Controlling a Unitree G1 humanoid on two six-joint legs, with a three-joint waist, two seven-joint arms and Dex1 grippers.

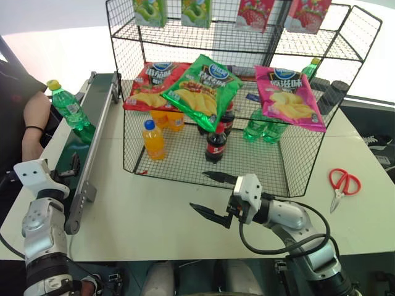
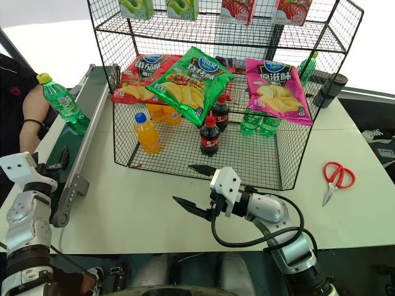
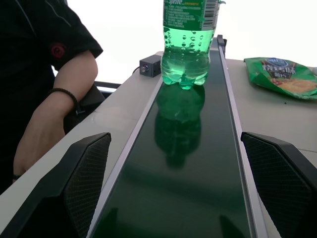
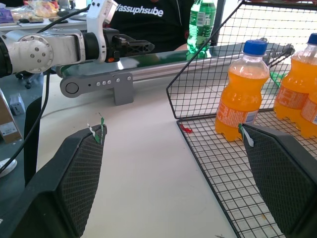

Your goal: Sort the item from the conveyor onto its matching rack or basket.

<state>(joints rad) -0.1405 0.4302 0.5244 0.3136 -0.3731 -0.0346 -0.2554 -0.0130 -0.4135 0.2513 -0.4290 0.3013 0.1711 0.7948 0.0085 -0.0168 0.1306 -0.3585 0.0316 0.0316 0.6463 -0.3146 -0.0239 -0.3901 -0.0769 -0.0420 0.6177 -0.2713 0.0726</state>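
The green soda bottle [image 1: 66, 105] stands upright on the conveyor [image 1: 92, 145], toward its far end, along the table's [image 1: 154, 216] left edge. In the left wrist view its cap and upper label are cut off; only the lower label, the ribbed base and its reflection on the dark belt show. A person's forearm [image 1: 32, 123] rests just beside the conveyor at the table's left edge, the rest of the person cut off by the frame.

The left gripper [image 3: 183, 188] sits over the near end of the belt, its fingers spread wide apart on either side of it, holding nothing, with bare belt between it and the bottle. The right gripper [image 1: 213, 196] hangs above the table near its front edge, just before the wire rack [image 1: 308, 166], fingers likewise spread and empty.

Inside the rack's bottom basket, three chip bags [image 1: 203, 86] on the shelf above hide much of the bottles: an orange-drink bottle [image 1: 153, 140] stands clear at the front left, while cola bottles [image 1: 216, 143] and green bottles [image 1: 262, 128] are partly covered. Red scissors [image 1: 341, 185] lie near the table's right edge. Open tabletop lies between conveyor and rack front.
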